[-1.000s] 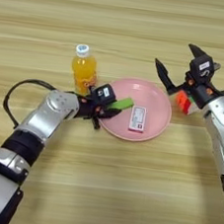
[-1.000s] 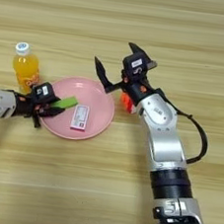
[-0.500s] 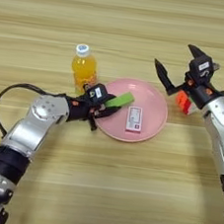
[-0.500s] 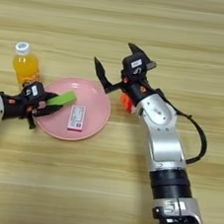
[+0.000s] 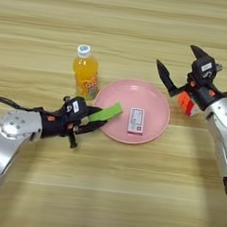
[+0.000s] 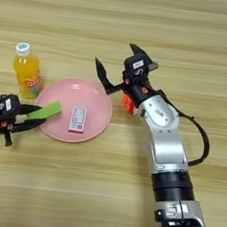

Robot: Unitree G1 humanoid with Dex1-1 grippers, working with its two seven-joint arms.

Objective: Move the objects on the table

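While the left hand (image 5: 92, 120) gripped the green bar (image 5: 105, 113) at the pink plate's (image 5: 157, 123) rim, the right hand (image 5: 179, 68) hung wide open; next, probably setting it on the bench (image 5: 121, 26).

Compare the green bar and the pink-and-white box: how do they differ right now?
The green bar is pinched in the left gripper, angled across the pink plate's left rim; the pink-and-white box lies free, flat inside the plate. The bar is plain green and longer; the box is printed and stubbier. Both are flat rectangles.
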